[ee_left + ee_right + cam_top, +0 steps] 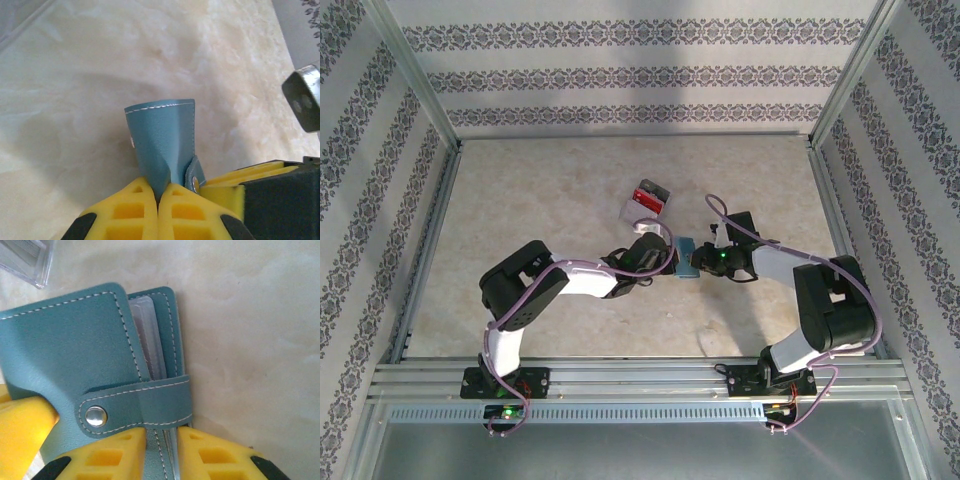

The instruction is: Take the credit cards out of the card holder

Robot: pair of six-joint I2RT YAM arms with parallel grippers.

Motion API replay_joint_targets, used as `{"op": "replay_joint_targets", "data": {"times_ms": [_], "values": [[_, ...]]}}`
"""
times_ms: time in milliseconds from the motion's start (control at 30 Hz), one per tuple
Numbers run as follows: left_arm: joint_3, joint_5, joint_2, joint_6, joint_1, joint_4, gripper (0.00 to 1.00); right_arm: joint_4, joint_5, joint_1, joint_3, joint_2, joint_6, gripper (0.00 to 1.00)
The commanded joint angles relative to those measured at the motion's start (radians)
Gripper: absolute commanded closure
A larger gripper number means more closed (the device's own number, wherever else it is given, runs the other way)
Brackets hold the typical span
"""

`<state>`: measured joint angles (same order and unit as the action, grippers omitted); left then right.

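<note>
While the tab [145, 400] is snapped shut, we grip the holder [686, 258] at the middle of the table [540, 200]: left gripper [159, 197] clenched on one cover, right gripper [161, 440] apparently pinching the tab edge. Opening is the step in hand; next, we judge, the snap [95, 416] must be popped.

No text, brand or number is legible on the card holder [65, 350] or elsewhere.

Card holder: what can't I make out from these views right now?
- Cards: right wrist view, the cover of the card holder hides what its sleeves hold.
- Holder's near end: left wrist view, pinched between the left jaws.
- Top view: holder too small for detail.
- Clear box: right wrist view, cut off at the top-left corner.
</note>
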<state>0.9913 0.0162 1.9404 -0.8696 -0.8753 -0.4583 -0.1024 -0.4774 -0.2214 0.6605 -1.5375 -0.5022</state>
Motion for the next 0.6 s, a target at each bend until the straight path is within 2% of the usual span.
{"op": "replay_joint_targets", "data": {"times_ms": [0,267,567], "values": [[-0.019,-0.062,-0.077,0.092,-0.015,-0.032,1.0,-0.015,-0.02,0.017,-0.018,0.065,-0.001,0.74],[-0.094,-0.126,-0.259,0.212,0.035,0.023,1.0,-0.033,-0.052,0.066,-0.057,0.328,-0.016,0.65],[-0.155,-0.31,-0.51,0.38,0.105,0.151,1.0,0.026,-0.167,0.07,-0.064,0.545,-0.05,0.52]]}}
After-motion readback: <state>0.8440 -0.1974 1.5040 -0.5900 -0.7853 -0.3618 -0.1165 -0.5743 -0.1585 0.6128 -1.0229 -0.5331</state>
